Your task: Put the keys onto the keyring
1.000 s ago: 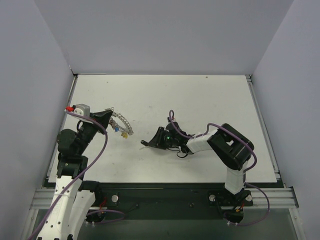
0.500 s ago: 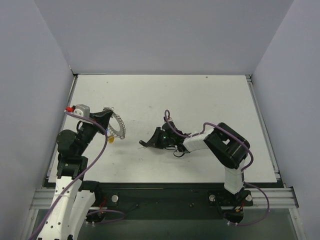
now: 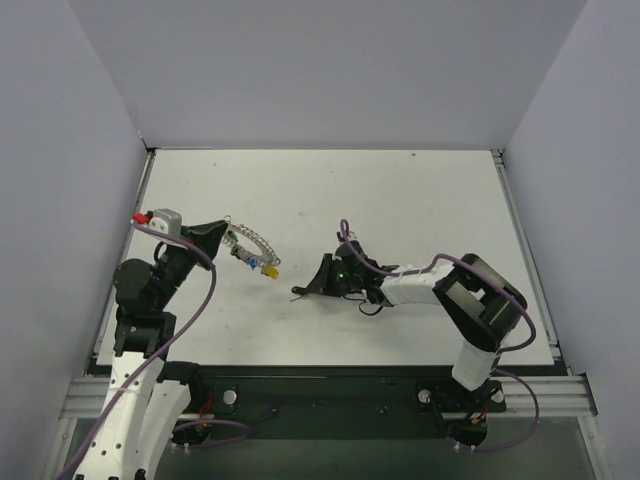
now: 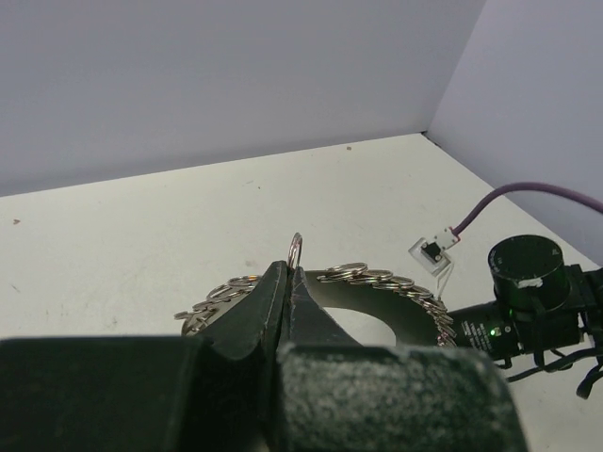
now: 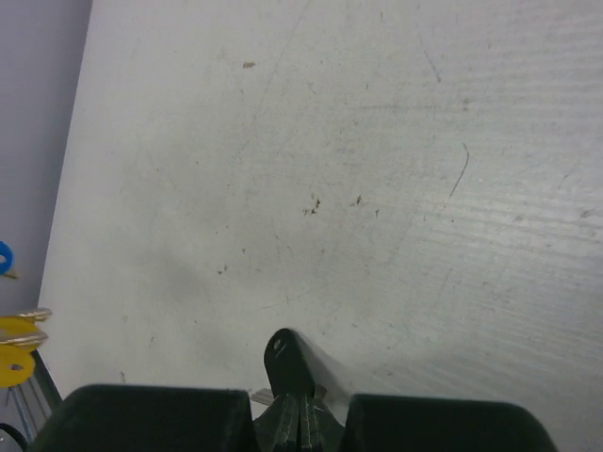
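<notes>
Pinching keyring (image 3: 252, 245), left end effector (image 3: 222, 236), keys (image 3: 264, 268) dangling

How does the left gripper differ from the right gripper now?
The left gripper is clamped on the keyring; the right gripper is not touching it. The left gripper is near the left edge of the table; the right gripper nearer its middle. Both have closed jaws.

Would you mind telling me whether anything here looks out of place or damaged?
Nothing stands out. The left fingers pinch the keyring, yellow and blue keys sit at its rim, and the table shows only faint scuffs.
</notes>
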Tool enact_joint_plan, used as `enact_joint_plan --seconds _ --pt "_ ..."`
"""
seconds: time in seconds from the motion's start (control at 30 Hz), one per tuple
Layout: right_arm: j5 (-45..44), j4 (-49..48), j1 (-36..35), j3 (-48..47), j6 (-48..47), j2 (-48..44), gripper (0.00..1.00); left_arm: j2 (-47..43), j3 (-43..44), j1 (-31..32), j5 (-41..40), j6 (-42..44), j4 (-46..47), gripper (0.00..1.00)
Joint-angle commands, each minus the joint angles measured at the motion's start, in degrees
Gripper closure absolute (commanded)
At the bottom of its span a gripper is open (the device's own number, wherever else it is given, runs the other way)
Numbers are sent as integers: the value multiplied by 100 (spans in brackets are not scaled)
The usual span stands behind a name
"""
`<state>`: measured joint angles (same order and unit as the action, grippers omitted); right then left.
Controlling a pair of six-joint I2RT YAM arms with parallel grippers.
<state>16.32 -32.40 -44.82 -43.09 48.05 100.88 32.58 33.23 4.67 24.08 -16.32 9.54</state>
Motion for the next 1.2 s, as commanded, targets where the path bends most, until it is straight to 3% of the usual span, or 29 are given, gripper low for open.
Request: enact_joint_plan --seconds 0.0,0.2,0.4,0.53,0.7,0.8,0.9,1.17 --pt "318 -11 324 204 -472 -753 100 38 87 -18 316 6 549 100" --pt "1416 58 913 380 -1148 -1641 100 249 122 -18 992 -47 733 100" --pt "2418 919 1142 47 -2271 -2528 100 504 236 78 1924 -74 970 100" --pt "3113 1815 1194 -427 -2853 -2968 100 557 315 481 2083 198 1015 100" --pt "3238 2448 1265 -648 -3249 -3521 100 715 429 1368 2215 647 1005 100" --pt "3255 2476 1353 -569 -3293 -3951 100 768 238 1729 2452 604 1540 100" --pt "3220 2423 1379 -455 -3294 -4382 100 697 -87 1950 2506 551 2305 100" --pt "3571 2309 1406 -446 -2987 -4753 100 811 -370 2371 2340 383 3175 100"
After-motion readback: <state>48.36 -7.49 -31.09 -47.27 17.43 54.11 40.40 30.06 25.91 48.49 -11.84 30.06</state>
